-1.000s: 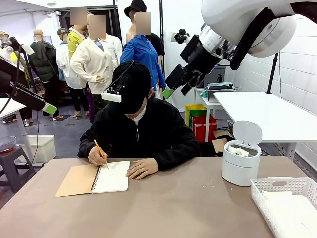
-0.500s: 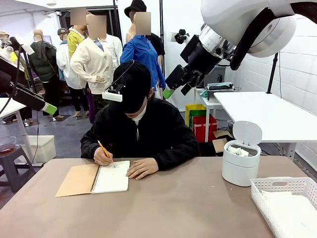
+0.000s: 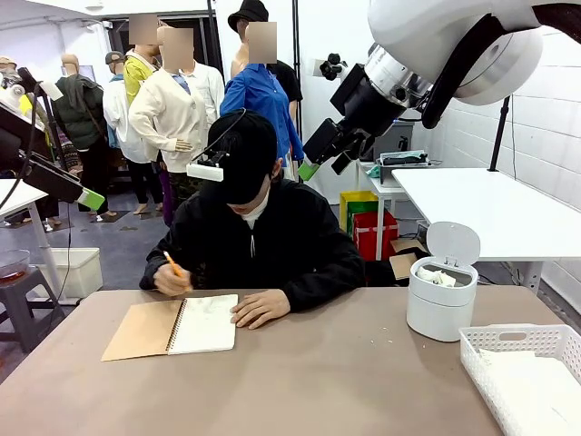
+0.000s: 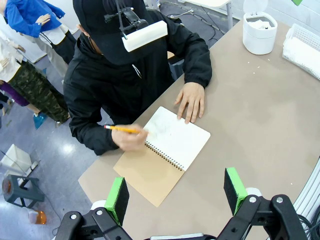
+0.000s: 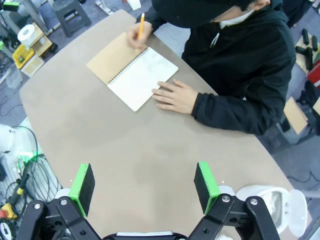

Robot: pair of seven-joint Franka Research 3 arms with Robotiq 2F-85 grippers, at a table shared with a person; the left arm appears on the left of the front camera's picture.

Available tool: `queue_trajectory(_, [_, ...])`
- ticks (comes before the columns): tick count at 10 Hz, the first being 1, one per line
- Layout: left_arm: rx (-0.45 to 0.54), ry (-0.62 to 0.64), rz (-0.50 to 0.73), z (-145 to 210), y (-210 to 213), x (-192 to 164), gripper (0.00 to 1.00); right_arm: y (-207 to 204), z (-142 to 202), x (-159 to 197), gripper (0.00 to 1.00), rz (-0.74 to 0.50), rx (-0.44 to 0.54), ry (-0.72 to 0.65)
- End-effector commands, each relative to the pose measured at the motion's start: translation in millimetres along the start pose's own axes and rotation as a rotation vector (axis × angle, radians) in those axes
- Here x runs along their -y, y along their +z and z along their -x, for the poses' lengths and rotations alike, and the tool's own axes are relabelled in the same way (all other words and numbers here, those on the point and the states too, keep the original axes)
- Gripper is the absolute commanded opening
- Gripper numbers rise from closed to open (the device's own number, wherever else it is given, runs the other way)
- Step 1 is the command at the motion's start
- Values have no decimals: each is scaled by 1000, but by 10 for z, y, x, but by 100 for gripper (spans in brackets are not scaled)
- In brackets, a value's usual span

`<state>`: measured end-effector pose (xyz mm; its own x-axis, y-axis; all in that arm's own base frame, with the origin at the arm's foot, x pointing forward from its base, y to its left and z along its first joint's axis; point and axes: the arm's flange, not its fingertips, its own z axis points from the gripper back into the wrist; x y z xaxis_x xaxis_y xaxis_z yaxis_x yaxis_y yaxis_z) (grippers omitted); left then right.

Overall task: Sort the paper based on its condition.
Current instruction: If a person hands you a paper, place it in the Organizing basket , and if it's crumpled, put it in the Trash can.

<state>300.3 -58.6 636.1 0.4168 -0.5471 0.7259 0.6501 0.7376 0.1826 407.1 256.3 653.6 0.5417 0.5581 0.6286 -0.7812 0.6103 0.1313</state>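
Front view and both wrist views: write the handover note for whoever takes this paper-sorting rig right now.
Left gripper: open, holding nothing, high above the notebook.
Right gripper: open, holding nothing, above bare table.
Person: writing hand works a pencil in the notebook; other hand lies flat on it.
Paper: crumpled wads in the open-lidded bin; flat white sheets, it seems, in the basket.
Done: those pieces look sorted.
Left: no loose piece on offer; wait for one, then sort it by condition.

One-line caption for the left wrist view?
Open left gripper hovers high over the table while a person pencils in a spiral notebook; white bin and basket beyond.
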Motion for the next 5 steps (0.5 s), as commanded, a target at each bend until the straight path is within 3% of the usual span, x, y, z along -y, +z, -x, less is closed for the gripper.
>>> queue_trajectory(1, [-4,1,-6,3,0,-1,100,6,2,6,100,1,1,-8])
queue_trajectory(5, [-4,1,-6,3,0,-1,100,6,2,6,100,1,1,-8])
